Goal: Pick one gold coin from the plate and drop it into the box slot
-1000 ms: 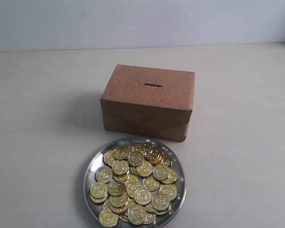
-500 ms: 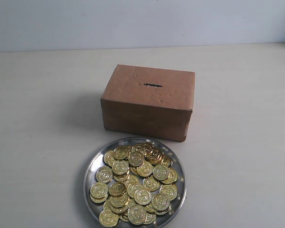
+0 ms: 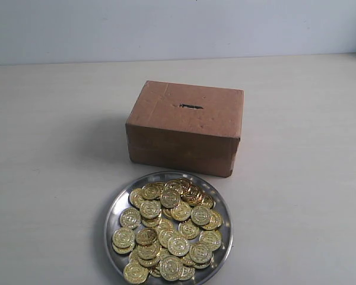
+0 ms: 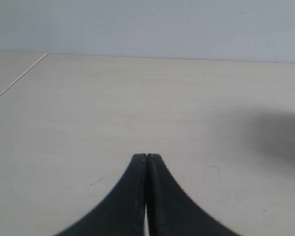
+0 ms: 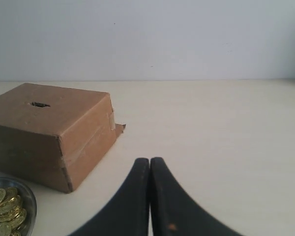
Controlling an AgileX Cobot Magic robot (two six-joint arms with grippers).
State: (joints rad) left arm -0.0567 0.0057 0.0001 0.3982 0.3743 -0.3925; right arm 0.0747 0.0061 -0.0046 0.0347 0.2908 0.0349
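Gold coins (image 3: 169,228) sit heaped in the plate (image 3: 115,205), dozens overlapping, at the near edge of the table (image 3: 47,178) in the ext view. Plate is just in front of the box (image 3: 184,142), w/ a small gap btw the two, not touching. Box rests flat on the table, turned a bit askew. The slot (image 3: 191,106) is on its top face, roughly mid-width and mid-depth, and it reads as a short dark slit w/ rough edges. Pale wall (image 3: 166,27) runs behind the table.

I see the grippers only through the wrist cams. L wrist cam: left gripper (image 4: 146,157) has its black fingers pressed together tip to tip, nothing btw them. Ahead of it is bare tabletop w/ a soft shadow off to one side. R wrist cam: right gripper (image 5: 150,160) is likewise closed tight and empty, clear of box and plate. The box is ahead and off to one side of it, slot showing on top. A sliver of the plate w/ a few coins is visible beside the box. A small torn flap (image 5: 119,129) sticks out at one bottom corner of the box.
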